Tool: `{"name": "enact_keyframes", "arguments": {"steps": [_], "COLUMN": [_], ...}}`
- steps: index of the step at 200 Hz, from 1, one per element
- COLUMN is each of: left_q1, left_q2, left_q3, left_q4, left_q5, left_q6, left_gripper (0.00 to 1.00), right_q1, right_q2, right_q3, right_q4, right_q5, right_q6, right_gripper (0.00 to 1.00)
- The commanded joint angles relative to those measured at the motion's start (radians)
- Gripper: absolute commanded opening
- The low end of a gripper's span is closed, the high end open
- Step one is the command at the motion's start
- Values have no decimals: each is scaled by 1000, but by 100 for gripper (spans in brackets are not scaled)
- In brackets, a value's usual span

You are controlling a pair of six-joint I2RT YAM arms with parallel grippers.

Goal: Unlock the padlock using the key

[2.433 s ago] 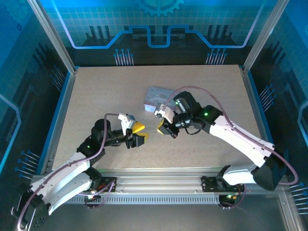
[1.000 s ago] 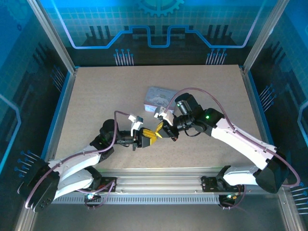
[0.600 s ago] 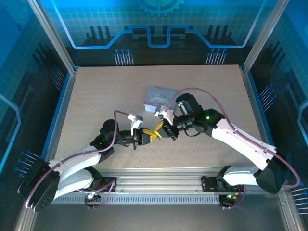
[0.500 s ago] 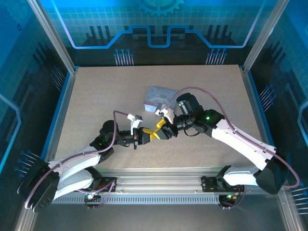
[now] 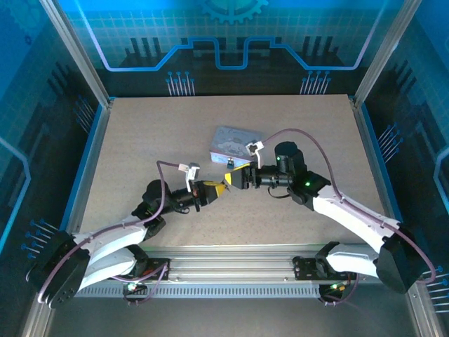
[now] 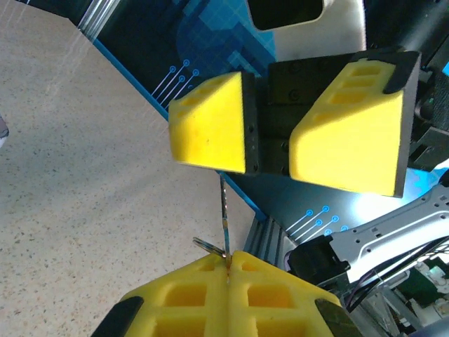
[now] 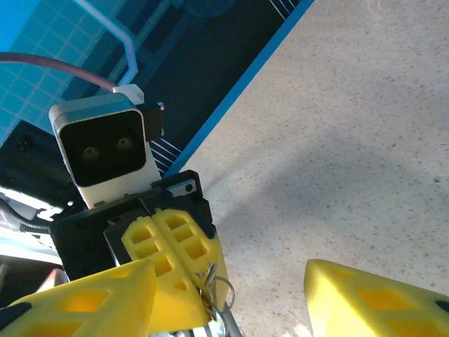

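Observation:
My left gripper (image 6: 228, 261) is shut on the key (image 6: 224, 210). The thin blade sticks straight out from between the yellow pads, and a small ring (image 6: 208, 245) hangs at its base. The blade points at the gap of my right gripper (image 6: 270, 133), which stands open just in front of it. In the right wrist view the left gripper (image 7: 203, 284) pinches the key (image 7: 212, 276) between my open right fingers (image 7: 84, 305). From above, both grippers (image 5: 221, 188) (image 5: 229, 175) meet nose to nose at the table's middle. The padlock is in view at the front edge of the tin.
A pale blue-grey printed tin (image 5: 230, 140) lies flat just behind the right gripper. The speckled tabletop (image 5: 140, 140) has raised blue edges on both sides. The rail with the arm bases (image 5: 231, 270) runs along the near edge.
The right gripper opened and let go of the key, then shifted slightly toward the far edge and turned. The left gripper closed on the key and now holds it alone.

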Motion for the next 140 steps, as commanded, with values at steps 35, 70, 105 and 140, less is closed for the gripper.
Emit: {"name": "enact_keyframes", "arguments": {"steps": [35,70,105,140], "left_q1": [-6,-6,-5,-5], "left_q2": [15,12,11,3], "left_q3": [-3,0,6,12], "left_q4": [120,120,117,108], "left_q5": [7,7,11,10], "left_q6": [-56,-57,-64,-67], "left_gripper": [0,0,0,0], "right_q1": [40,45,49,62], "right_q2": [41,44,47,57], "right_q3": [-33,-34,-33,-22], "right_q4": [227,241,245,226], "right_q5": [2,-7,-20,-18], "right_q6": [174,180,169,150], "right_gripper": [35,23,3,5]}}
